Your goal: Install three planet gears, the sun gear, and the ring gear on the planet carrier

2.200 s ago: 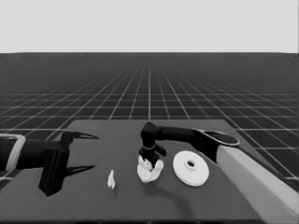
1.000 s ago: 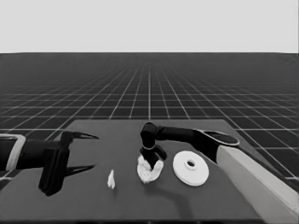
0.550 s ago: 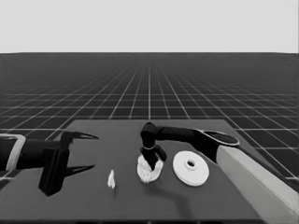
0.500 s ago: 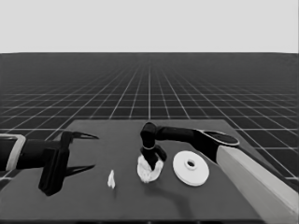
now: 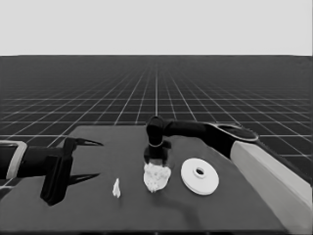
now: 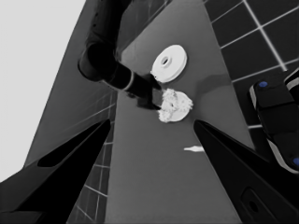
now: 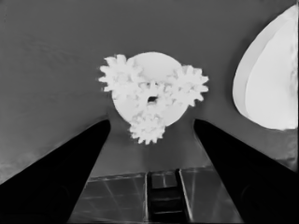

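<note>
The right gripper [image 5: 156, 161] hangs just above the smaller round part [image 7: 148, 88], its fingers spread and holding nothing. The left gripper [image 5: 85, 159], also spread and empty, waits over the table's [image 5: 122, 210] left end. The larger round part [image 5: 199, 176] lies bare just beside the smaller one, which carries four gears [image 7: 147, 127]: three around its edge and one at the centre. The thin white piece [image 5: 116, 188] lies apart.
</note>
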`<state>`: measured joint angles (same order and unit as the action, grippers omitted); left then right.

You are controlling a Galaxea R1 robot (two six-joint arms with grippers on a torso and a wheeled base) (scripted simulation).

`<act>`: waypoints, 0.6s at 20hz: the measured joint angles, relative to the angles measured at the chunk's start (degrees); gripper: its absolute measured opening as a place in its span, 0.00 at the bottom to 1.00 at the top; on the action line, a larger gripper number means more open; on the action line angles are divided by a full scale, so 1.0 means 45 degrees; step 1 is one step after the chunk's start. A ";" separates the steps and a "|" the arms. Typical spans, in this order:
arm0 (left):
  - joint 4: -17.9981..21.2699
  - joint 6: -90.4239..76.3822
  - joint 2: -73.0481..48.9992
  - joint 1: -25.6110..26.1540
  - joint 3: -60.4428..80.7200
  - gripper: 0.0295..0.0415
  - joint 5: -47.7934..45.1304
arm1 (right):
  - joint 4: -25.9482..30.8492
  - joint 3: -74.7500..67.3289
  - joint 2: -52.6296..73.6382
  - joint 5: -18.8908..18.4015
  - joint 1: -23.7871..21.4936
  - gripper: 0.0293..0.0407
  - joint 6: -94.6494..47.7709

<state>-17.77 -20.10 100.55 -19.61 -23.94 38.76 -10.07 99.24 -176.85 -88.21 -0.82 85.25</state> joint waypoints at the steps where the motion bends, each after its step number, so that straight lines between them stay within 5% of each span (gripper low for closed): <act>1: 0.0000 0.0000 0.0000 0.0000 0.0000 0.75 0.0000 | 0.0087 -0.0024 0.0009 0.0002 -0.0088 0.81 -0.0662; 6: 0.0000 0.0000 0.0000 0.0000 0.0000 0.75 0.0000 | 0.0209 -0.0047 0.0024 0.0016 -0.0195 0.81 -0.1553; 7: 0.0000 0.0000 0.0000 0.0000 0.0000 0.75 0.0000 | -0.2575 -0.5889 0.3539 0.1893 0.1385 0.98 -0.6828; 8: 0.0000 0.0000 0.0000 0.0000 0.0000 0.75 0.0000 | -0.4248 -1.0498 0.8994 0.2993 0.2900 0.89 -1.0160; 10: 0.0000 0.0000 0.0000 0.0000 0.0000 0.75 0.0000 | -0.5811 -1.4819 1.4338 0.4013 0.4153 0.82 -1.3274; 12: 0.0000 0.0000 0.0000 0.0000 0.0000 0.75 0.0000 | -0.6354 -1.6341 1.6053 0.4380 0.4528 0.81 -1.4352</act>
<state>-17.77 -20.10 100.55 -19.61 -23.94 38.76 -38.66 25.71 -104.61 -68.50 19.56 20.67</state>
